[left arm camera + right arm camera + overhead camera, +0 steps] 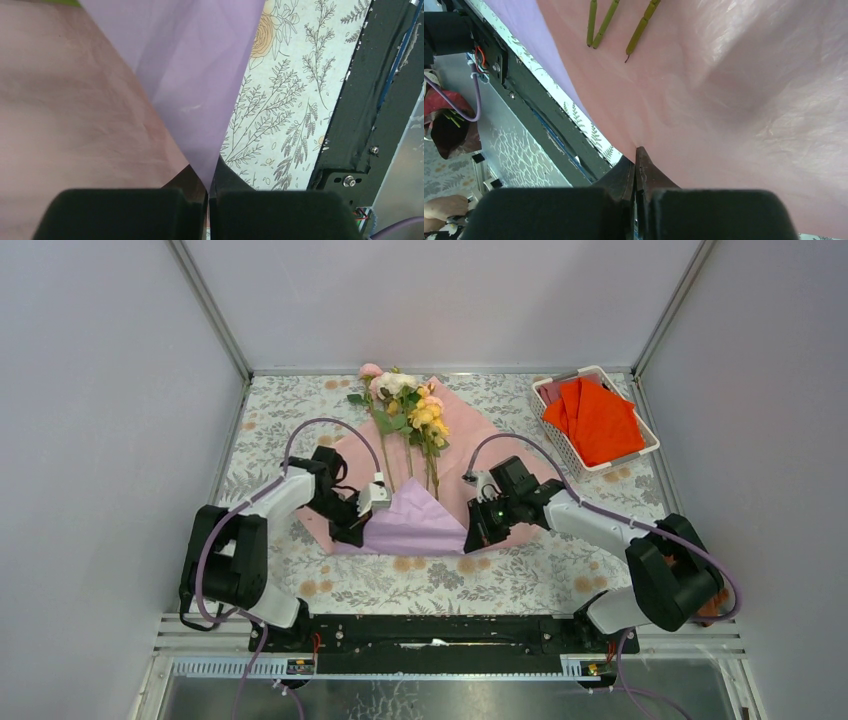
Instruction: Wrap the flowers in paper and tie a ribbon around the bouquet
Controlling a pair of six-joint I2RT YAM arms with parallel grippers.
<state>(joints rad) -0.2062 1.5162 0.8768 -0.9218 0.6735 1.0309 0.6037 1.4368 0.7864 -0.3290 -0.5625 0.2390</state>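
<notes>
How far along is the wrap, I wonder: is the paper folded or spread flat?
Partly folded: the near corner of the paper is turned over, lilac face up; the rest lies spread, pink face up, under the flowers.

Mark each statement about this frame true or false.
1. The left claw and right claw are both shut on the paper. True.
2. The flowers lie on the paper, stems toward the arms. True.
3. The basket is empty. False: it holds an orange-red cloth.
4. The paper is wrapped fully over the flowers. False: they lie uncovered, and only the paper's near edge is lifted, lilac face showing.
</notes>
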